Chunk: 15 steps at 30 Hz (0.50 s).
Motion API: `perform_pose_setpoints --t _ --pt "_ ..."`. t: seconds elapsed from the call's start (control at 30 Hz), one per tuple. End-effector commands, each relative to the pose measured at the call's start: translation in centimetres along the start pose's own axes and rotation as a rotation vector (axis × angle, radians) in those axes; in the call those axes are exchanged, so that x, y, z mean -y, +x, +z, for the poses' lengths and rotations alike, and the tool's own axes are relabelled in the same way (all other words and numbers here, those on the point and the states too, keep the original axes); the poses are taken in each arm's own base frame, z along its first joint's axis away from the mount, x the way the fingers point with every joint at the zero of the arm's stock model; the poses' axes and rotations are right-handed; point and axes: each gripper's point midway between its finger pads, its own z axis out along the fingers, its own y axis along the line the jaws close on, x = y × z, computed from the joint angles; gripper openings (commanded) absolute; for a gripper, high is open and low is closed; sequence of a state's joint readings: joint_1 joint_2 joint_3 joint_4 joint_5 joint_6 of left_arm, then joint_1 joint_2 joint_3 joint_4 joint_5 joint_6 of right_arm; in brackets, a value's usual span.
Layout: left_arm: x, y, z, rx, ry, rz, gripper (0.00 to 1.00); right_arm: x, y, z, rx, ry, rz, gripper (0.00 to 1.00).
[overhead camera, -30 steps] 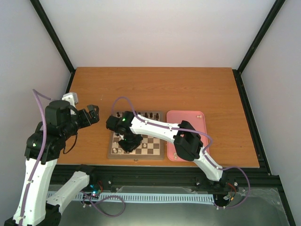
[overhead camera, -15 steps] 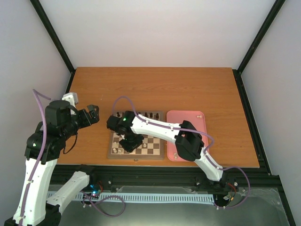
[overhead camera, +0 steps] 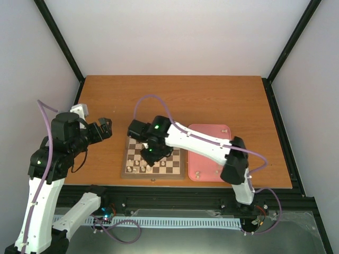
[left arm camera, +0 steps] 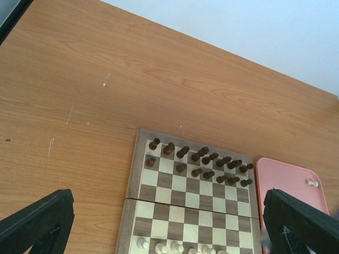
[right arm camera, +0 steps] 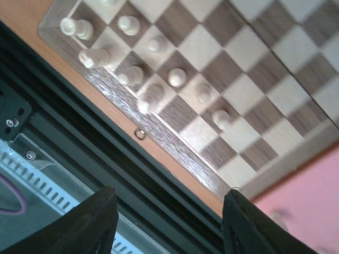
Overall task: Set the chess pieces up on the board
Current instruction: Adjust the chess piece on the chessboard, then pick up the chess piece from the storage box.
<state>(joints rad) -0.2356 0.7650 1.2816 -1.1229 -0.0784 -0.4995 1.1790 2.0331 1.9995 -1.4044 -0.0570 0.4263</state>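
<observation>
The board (overhead camera: pixel 127 159) lies in the middle of the table, near the front edge. Dark chessmen (left arm camera: pixel 204 159) fill its two far rows. Several cream chess pieces (right arm camera: pixel 151 98) stand on its near rows, mostly toward the left (overhead camera: pixel 139 167). My right gripper (overhead camera: pixel 152 153) hovers over the middle of the board, open with nothing between its fingers (right arm camera: pixel 85 222). In its wrist view the gripper (right arm camera: pixel 169 227) looks down on the board's near edge. My left gripper (overhead camera: pixel 106 128) hangs left of the board, open and empty (left arm camera: pixel 169 233).
The pink tray (overhead camera: pixel 212 140) lies against the board's right side (left arm camera: pixel 286 177), with a few cream pieces in it (overhead camera: pixel 198 173) (left arm camera: pixel 313 183). A black rail (right arm camera: pixel 79 143) runs along the table's front edge, just below the board.
My right gripper has opened and risen from the board's near-left squares toward its middle, uncovering cream pieces there. Its elbow swung right. The left arm has not moved.
</observation>
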Motion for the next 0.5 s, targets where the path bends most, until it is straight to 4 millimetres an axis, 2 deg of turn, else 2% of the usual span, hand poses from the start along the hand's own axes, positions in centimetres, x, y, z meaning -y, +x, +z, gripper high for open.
perform_pose_setpoints --t 0.0,0.13,0.3,0.47 --pt "0.3 -0.6 0.3 0.003 0.005 0.018 1.00 4.0 2.2 -2.9 0.042 0.117 0.104 0.57" --pt "0.8 -0.7 0.8 -0.005 0.022 0.020 1.00 8.9 5.5 -2.7 0.028 0.169 0.290 0.57" --pt "1.3 -0.4 1.7 -0.029 0.043 0.018 1.00 15.7 10.9 -1.3 -0.011 0.223 0.540 0.58" --pt "1.7 0.2 2.4 -0.059 0.063 0.011 1.00 20.2 14.8 0.0 -0.018 0.245 0.694 0.59"
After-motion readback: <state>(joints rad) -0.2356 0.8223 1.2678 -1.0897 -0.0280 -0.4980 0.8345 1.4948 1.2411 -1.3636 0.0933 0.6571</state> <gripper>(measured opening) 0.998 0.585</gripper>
